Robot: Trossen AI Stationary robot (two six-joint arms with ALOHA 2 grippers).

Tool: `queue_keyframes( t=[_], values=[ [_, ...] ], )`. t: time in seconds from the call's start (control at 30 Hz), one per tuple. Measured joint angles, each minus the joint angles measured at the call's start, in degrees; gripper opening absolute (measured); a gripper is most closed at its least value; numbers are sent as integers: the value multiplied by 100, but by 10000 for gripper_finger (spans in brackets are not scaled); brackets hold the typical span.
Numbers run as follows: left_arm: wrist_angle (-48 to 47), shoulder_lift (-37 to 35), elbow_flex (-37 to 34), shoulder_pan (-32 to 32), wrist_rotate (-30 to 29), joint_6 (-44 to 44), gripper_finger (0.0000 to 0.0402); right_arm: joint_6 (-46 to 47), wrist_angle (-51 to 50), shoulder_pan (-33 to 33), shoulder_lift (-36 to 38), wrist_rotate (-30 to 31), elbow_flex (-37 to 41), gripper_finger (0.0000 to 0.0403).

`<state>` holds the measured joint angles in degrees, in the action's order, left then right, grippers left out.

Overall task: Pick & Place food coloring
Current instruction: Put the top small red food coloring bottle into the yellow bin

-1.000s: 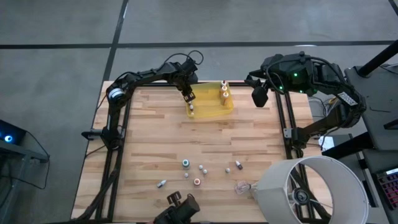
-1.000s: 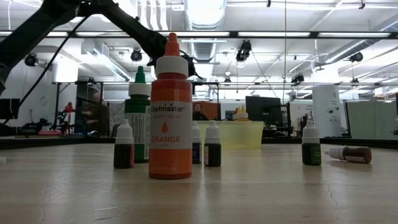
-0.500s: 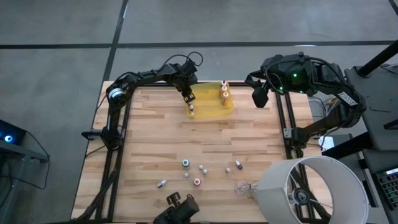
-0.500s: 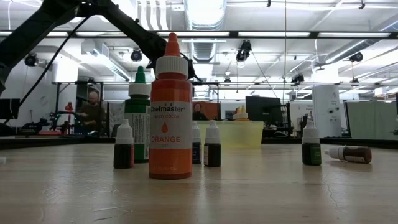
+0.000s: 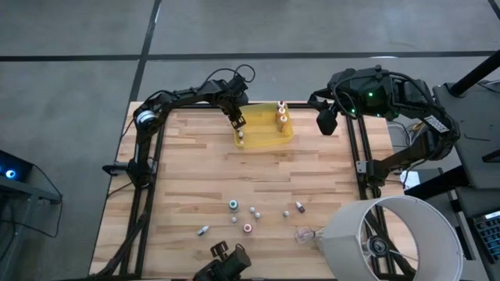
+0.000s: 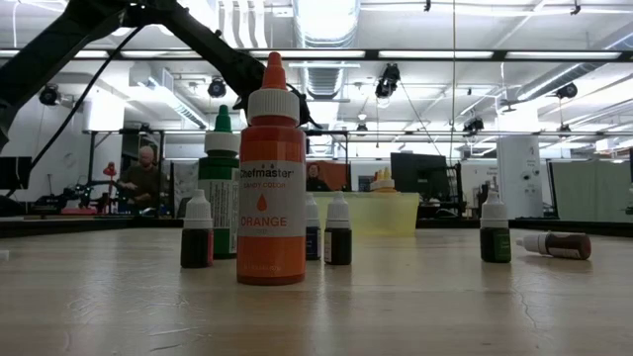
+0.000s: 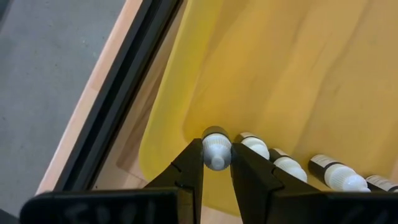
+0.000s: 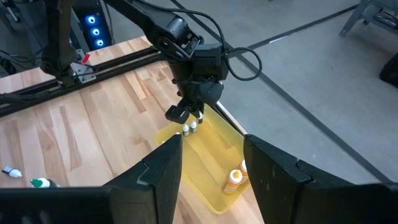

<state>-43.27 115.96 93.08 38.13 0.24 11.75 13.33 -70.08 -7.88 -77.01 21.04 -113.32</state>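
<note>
A translucent yellow tray (image 5: 267, 133) sits at the table's far edge, with two orange-capped bottles (image 5: 281, 117) and a row of small white-capped food coloring bottles (image 7: 292, 167) inside. My left gripper (image 5: 237, 121) points down into the tray's left end, shut on the end bottle (image 7: 216, 149) of that row. My right gripper (image 8: 211, 174) hangs open, high at the far right (image 5: 326, 122), with nothing between its fingers. Several more food coloring bottles (image 5: 248, 215) stand or lie near the table's near edge; an orange one (image 6: 271, 178) is closest in the low view. My left gripper pinches the small bottle's white cap (image 7: 217, 157) between its two fingers (image 7: 191, 167). The fingers come from above, slanting down. The bottle stands upright inside the tray at the end of the row; whether its bottom rests on the tray floor I cannot tell.
A clear crumpled plastic scrap (image 5: 303, 234) lies near the loose bottles. A large white round shade (image 5: 391, 238) overhangs the near right corner. A dark camera mount (image 5: 223, 261) sits at the near edge. Bare wood lies across the table's middle.
</note>
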Motion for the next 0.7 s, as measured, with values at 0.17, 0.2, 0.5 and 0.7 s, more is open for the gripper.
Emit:
queue_keyframes(
  t=[0.17,0.2,0.5,0.7],
  values=[
    [1,0,0,0,5,0,48,0,2,-2,-1,0,0,164],
    [1,0,0,0,5,0,48,0,0,-2,0,0,0,164],
    [0,0,-43,-4,14,0,49,-1,4,-7,0,0,0,164],
    [-2,-2,-52,-2,16,-32,49,1,5,-7,0,0,0,164]
  ],
)
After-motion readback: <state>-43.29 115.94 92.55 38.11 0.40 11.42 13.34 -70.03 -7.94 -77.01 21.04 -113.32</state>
